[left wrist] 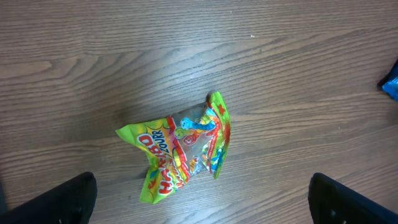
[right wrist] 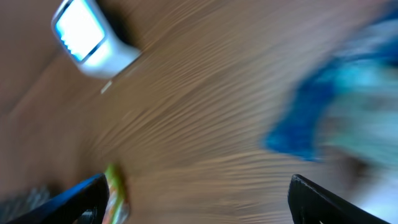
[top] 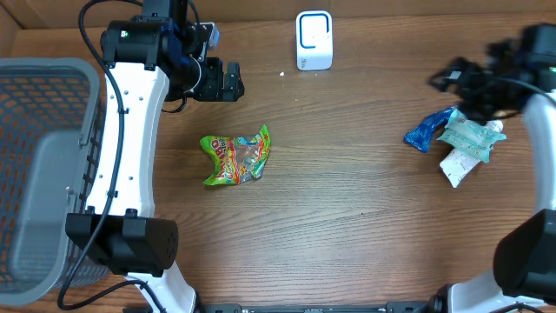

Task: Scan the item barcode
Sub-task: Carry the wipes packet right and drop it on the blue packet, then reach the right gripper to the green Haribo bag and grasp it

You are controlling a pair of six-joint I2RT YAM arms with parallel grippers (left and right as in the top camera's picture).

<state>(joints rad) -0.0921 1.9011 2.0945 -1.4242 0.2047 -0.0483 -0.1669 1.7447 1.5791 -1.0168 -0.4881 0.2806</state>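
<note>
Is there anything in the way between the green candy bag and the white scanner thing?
No, nothing visible. Only bare wooden table lies between the candy bag and the white scanner. The other packets sit far off to one side.

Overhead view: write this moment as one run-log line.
left gripper open, empty | right gripper open, empty | candy bag on table, unheld | scanner at far edge

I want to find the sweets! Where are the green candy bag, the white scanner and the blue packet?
green candy bag (top: pixel 236 156): overhead view, middle of the crinkled bag.
white scanner (top: pixel 314 36): overhead view, middle of its white face.
blue packet (top: pixel 426 131): overhead view, its blue end beside the pile.
</note>
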